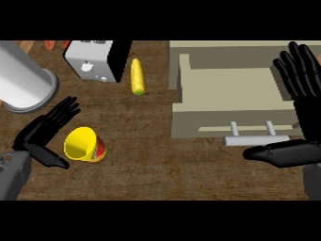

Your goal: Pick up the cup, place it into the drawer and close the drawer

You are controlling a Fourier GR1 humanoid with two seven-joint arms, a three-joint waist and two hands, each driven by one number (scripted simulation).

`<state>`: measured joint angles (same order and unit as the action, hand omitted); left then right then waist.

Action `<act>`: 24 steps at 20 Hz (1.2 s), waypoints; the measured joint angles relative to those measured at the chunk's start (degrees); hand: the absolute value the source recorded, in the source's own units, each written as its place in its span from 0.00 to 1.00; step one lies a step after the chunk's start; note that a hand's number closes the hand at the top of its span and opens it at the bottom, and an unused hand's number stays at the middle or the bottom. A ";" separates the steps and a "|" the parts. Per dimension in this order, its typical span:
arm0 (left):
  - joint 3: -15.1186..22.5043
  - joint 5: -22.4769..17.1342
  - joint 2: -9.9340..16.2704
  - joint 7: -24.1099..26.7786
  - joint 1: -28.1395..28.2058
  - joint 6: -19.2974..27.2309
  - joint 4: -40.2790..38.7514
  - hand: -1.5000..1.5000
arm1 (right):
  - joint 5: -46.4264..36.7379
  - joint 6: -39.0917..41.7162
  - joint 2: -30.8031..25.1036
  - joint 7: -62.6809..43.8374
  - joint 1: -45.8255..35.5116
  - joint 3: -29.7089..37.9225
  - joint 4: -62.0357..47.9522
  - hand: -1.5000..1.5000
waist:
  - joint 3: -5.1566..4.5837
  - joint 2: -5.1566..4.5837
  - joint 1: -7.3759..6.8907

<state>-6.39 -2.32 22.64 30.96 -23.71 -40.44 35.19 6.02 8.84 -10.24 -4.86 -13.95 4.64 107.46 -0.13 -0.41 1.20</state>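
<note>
Head view is all you get here, looking steeply down on the brown counter (pixel 142 160).

Your cup (pixel 84 144) is at about 8 o'clock from the middle of the view. It's yellow with a red band, standing upright with the mouth facing up. It's on the counter, not in the drawer.

Your left hand (pixel 43 134) is at 8 o'clock too, just left of the cup. Its fingers are spread and fairly straight, thumb pointing in under the cup's rim, so it's released and holding nothing. Can't tell if the thumb actually touches the cup.

Your right hand (pixel 308 110) sits at 3 o'clock, fingers straight and pointing up along the drawer's right side, thumb stretched out left just below the handle (pixel 256 139). Also relaxed, nothing in it.

The drawer (pixel 222 87) is at 1 to 2 o'clock, pulled out, beige, with its grey handle on the near face.

Other stuff: a big grey cylinder (pixel 17 75) at 10 o'clock, a white and black box (pixel 93 61) at 11, and a corn cob (pixel 137 76) just right of the box, well apart from the cup.
</note>
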 measured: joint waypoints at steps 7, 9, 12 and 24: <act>2.58 5.44 -0.99 9.16 -1.84 5.96 -9.44 0.00 | 0.13 0.57 -0.20 0.61 -0.98 0.27 -1.18 0.00 | -0.10 -0.26 0.47; 3.26 6.36 -2.17 11.09 -2.14 7.65 -11.09 0.00 | 0.60 0.45 -0.40 -0.50 -1.62 0.59 -0.72 0.00 | -0.10 -0.25 0.51; 3.94 7.32 -2.19 13.76 -2.53 8.68 -13.40 0.00 | 0.23 0.47 -0.29 -0.08 -1.67 0.46 -1.32 0.00 | -0.13 -0.34 0.59; 5.46 8.96 -5.03 19.42 -5.08 11.95 -19.33 0.00 | 1.27 0.75 -0.66 -1.92 -2.88 0.84 -0.67 0.00 | -0.22 -0.56 1.38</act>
<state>-0.93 6.65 17.61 50.38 -28.79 -28.50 15.86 7.30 9.58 -10.90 -6.78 -16.83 5.48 106.79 -0.35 -0.97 2.57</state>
